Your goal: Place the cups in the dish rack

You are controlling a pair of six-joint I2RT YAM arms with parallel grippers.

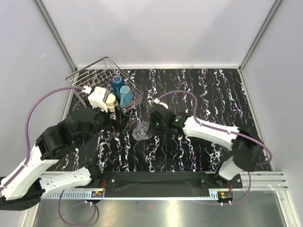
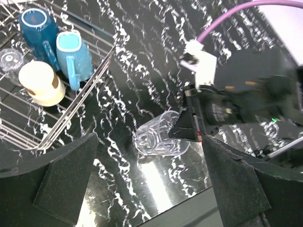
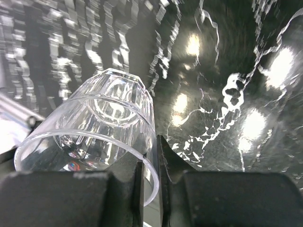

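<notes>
The right gripper [image 3: 151, 152] is clamped on the clear cup [image 3: 106, 118]. Its two dark fingers [image 3: 124, 191] are drawn nearly together, pinching the thin glass wall at the rim, one finger inside the mouth and one outside. The cup is on its side, with the black, white-veined table [image 1: 213, 94] beneath it, mouth toward this gripper and base pointing away from its fingertips. From these angles it is hard to say whether the glass rests fully on the table or is tipped up or held clear of it.

Opposite the right gripper, across the cup, the left gripper [image 2: 150, 138] hangs above the table with its jaws spread wide, gripping nothing. The clear cup lies ahead of it, in line with the gap between its fingers but apart from them.

Farther on, ahead and to the left of the left gripper, sits the rack [image 2: 90, 87], a silver wire basket with flared sides, its near corner close to that gripper. Four cups, one of them clear, are in it, grouped at the corner nearest the left gripper. The beige cup [image 2: 40, 84] is closest, the light blue cup [image 2: 75, 49] is just beside it, and the dark blue cup [image 2: 34, 26] is behind, close against the light blue one.
</notes>
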